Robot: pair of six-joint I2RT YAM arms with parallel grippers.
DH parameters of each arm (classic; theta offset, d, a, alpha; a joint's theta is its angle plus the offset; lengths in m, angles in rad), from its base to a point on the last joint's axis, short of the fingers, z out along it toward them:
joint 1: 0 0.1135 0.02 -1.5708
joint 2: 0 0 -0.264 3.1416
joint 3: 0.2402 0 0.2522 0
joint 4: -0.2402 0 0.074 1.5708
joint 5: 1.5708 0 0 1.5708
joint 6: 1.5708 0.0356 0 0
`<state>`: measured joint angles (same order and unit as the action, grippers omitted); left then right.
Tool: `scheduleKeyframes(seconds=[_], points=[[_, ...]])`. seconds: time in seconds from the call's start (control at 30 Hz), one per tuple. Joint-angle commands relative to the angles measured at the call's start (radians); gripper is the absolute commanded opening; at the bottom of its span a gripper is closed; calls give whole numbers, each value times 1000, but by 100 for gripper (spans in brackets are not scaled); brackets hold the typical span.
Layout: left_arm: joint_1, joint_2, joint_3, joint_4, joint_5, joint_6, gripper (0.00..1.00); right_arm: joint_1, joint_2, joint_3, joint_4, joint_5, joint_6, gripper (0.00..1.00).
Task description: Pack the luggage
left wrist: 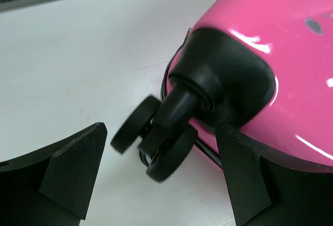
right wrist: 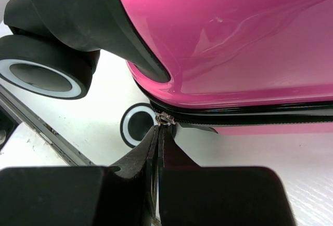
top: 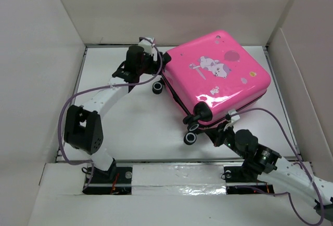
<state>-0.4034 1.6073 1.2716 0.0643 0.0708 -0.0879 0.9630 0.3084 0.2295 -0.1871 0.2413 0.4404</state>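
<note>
1. Count: one small bright-pink hard-shell suitcase with a cartoon animal print, two white-and-black robot arms, and two grippers. Black wheels show at two corners of the suitcase.
2. Suitcase position: it lies closed and flat on the white table, printed shell upward. It sits to the right of the left jaws and beyond the right jaws.
3. Left arm: the elbow is folded near the base. The forearm reaches away and the wrist turns right toward the suitcase's far-left corner.
4. Left gripper: the jaws are spread wide and grasp nothing. The twin black caster wheel sits between them, touching neither finger. The pink shell overhangs the right-hand finger.
5. Surroundings: white enclosure walls stand on three sides. A purple cable loops beside the left arm.
6. Right arm: it lies low and stretches leftward to the suitcase's near corner.
7. Right gripper: the jaws are clenched, their tips pinching the small metal zipper pull on the black zipper line. A white-ringed black wheel sits up and left of the jaws.
</note>
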Motion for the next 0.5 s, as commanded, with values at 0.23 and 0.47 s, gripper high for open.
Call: scheduleKeyframes(seconds=[0.23,0.47], points=[[8,181,294,-270,144,292,77,0,-29,16,147,-63,-5,0],[8,218,262,-259,167,303,51,0,-29,30,133,-37,-8,0]])
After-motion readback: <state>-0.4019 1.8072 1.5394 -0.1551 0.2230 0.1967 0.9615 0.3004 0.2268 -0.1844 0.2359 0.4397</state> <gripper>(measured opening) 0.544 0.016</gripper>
